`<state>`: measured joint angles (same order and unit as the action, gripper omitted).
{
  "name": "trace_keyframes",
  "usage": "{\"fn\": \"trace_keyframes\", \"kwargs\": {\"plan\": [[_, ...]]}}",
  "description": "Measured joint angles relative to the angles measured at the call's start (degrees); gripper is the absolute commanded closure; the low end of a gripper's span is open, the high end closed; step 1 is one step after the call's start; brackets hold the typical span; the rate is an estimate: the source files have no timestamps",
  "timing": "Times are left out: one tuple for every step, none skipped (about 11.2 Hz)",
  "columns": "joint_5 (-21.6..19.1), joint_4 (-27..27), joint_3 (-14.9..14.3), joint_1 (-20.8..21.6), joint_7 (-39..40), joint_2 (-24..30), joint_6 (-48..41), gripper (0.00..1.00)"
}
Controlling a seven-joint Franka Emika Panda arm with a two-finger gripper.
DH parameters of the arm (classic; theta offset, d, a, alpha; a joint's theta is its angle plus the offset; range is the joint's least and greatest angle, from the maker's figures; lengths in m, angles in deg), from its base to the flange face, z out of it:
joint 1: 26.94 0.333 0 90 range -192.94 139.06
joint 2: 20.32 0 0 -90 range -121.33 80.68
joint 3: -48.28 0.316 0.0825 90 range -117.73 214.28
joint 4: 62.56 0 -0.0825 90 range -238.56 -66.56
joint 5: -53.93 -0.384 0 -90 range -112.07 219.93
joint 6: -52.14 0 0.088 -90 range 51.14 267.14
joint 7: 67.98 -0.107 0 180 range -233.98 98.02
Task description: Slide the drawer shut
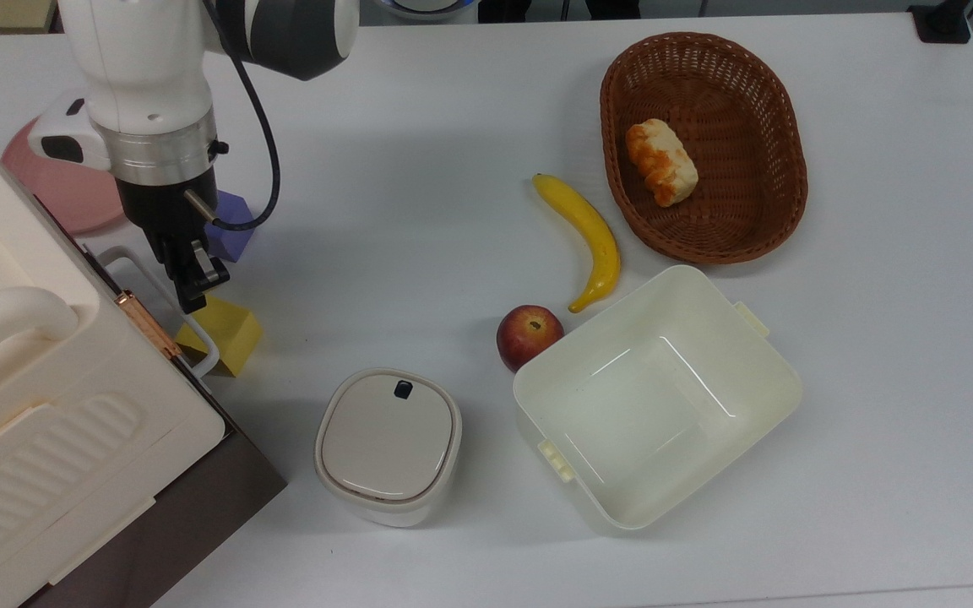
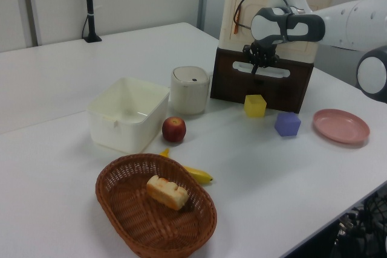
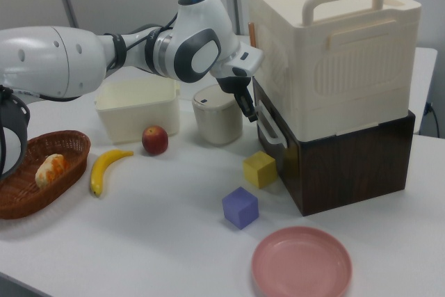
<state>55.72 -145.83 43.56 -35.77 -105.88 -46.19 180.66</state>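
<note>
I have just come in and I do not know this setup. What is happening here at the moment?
A robot arm has its gripper at the white loop handle of the drawer, a dark brown front under a cream box. In the right view the front looks nearly flush with its cabinet. A yellow cube and a purple block lie close by.

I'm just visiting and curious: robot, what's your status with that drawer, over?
Gripper at the white loop handle. Drawer front looks flush with the dark cabinet, near closed. Yellow cube sits just off the front.
</note>
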Motion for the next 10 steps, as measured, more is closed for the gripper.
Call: {"fn": "trace_keyframes", "kwargs": {"plan": [[0.0, 0.2, 0.0, -0.1, 0.0, -0.1, 0.0, 1.00], [0.0, 0.2, 0.0, -0.1, 0.0, -0.1, 0.0, 1.00], [0.3, 0.2, 0.1, -0.1, 0.1, -0.1, 0.0, 1.00], [1.6, 0.1, 0.4, 0.1, 1.0, -0.2, 0.0, 1.00], [2.5, -0.3, 0.7, 0.7, 1.7, -0.4, 0.0, 1.00], [3.3, -0.7, 1.0, 1.7, 1.8, -0.9, 0.0, 1.00], [3.6, -1.0, 1.5, 2.5, 1.8, -1.4, 0.0, 1.00], [3.8, -1.0, 2.5, 2.9, 1.8, -1.6, 0.0, 1.00], [4.1, -0.9, 3.6, 3.1, 1.8, -1.5, 0.0, 1.00], [4.2, -0.7, 4.8, 3.2, 1.8, -1.2, 0.0, 1.00]]}}
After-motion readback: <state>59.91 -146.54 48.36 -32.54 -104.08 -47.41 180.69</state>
